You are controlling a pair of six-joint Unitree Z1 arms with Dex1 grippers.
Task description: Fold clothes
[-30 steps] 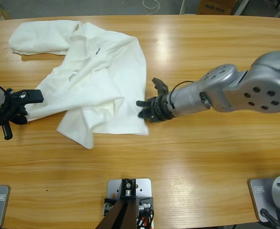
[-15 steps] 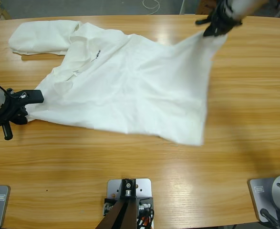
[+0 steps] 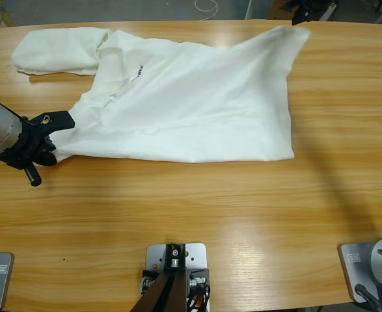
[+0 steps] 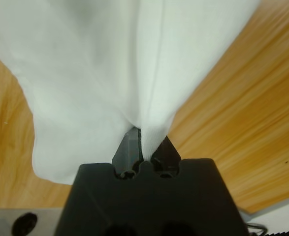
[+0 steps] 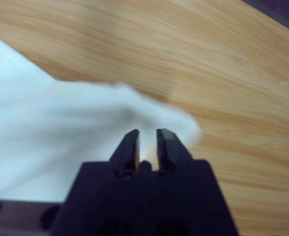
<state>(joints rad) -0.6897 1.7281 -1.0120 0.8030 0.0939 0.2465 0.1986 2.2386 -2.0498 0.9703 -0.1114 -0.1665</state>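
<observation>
High view: one white T-shirt on the worktop. The lettered T-shirt is spread across the middle; its sleeve lies bunched at the far left corner. The left tool pinches its near-left corner.

Left wrist view: the jaws are clenched on a fabric fold.

Right wrist view: the right tool is opening, white cloth just beyond; it grasps nothing.

High view looks down at a slant on the tabletop. Both wrist views sit close over the T-shirt, which all three views share.
</observation>
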